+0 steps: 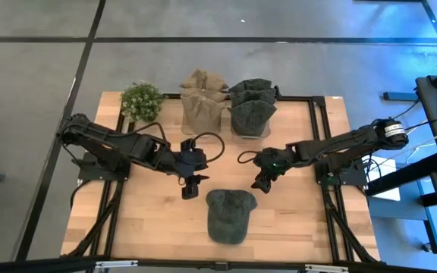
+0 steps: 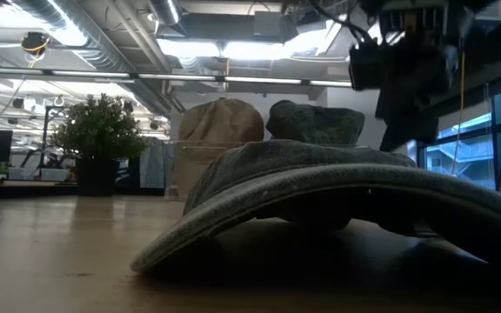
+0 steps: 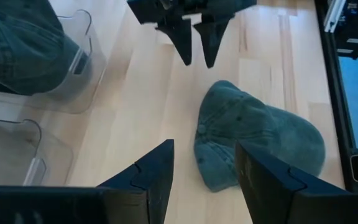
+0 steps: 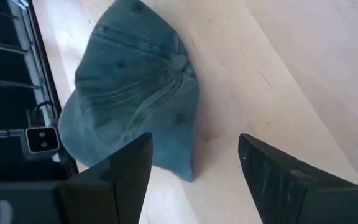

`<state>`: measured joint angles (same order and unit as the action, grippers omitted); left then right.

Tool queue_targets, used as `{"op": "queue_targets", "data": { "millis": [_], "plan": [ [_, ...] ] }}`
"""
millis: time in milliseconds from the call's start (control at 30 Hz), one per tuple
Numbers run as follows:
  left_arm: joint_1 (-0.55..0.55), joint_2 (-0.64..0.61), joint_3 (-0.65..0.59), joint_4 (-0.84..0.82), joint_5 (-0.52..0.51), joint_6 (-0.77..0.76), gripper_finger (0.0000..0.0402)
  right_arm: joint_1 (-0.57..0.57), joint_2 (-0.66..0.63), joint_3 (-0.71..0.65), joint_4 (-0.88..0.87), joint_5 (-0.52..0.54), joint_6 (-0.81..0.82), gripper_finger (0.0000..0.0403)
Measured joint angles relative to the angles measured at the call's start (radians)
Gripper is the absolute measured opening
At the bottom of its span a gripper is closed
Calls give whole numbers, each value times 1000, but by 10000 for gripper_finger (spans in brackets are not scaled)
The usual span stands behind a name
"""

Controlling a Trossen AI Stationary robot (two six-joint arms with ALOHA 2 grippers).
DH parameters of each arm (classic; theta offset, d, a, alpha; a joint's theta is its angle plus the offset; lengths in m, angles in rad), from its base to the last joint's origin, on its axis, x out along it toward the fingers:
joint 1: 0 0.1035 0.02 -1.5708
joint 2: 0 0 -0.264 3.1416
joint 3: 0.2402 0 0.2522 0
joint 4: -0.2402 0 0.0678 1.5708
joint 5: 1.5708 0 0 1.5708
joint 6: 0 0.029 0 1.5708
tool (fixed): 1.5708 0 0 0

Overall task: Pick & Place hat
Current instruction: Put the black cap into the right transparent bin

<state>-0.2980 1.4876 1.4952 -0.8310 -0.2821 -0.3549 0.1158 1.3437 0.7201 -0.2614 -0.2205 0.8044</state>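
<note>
- Both end effectors, left and right, hover spread, empty.
- We should lower one toward the hat at six o'clock, pinching its crown squarely.

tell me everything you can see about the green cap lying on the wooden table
The faded grey-green denim-like cap lies alone near the front middle of the light wooden table, crown up. It has stitched panels, small eyelets, a top button and a curved brim. The fabric looks soft and slightly slumped. Nothing grips it; the left gripper and right gripper hover open, apart from it.
</note>
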Motion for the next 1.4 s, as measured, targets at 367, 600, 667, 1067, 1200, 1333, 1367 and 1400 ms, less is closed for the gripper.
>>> {"op": "queue_targets", "data": {
  "millis": [367, 600, 667, 1067, 1200, 1333, 1367, 1400],
  "plan": [
    [-4, 0, 0, 61, -15, -2, 166, 13, 0, -229, 357, 10, -20, 239],
    [-4, 0, 0, 69, -16, -1, 162, 18, 37, -274, 449, -28, 32, 239],
    [-4, 0, 0, 73, -16, 0, 164, 19, 78, -274, 489, -65, 32, 239],
    [-4, 0, 0, 73, -16, -2, 162, 19, 259, -274, 715, -196, 35, 239],
    [-4, 0, 0, 73, -16, -2, 165, 19, 304, -274, 824, -265, 60, 237],
    [-4, 0, 0, 72, -16, -1, 165, 19, 331, -274, 933, -273, 86, 218],
    [-4, 0, 0, 73, -16, -1, 165, 19, 336, -273, 952, -273, 92, 209],
    [-4, 0, 0, 72, -16, 0, 164, 19, 339, -272, 956, -273, 101, 199]
  ]
}}
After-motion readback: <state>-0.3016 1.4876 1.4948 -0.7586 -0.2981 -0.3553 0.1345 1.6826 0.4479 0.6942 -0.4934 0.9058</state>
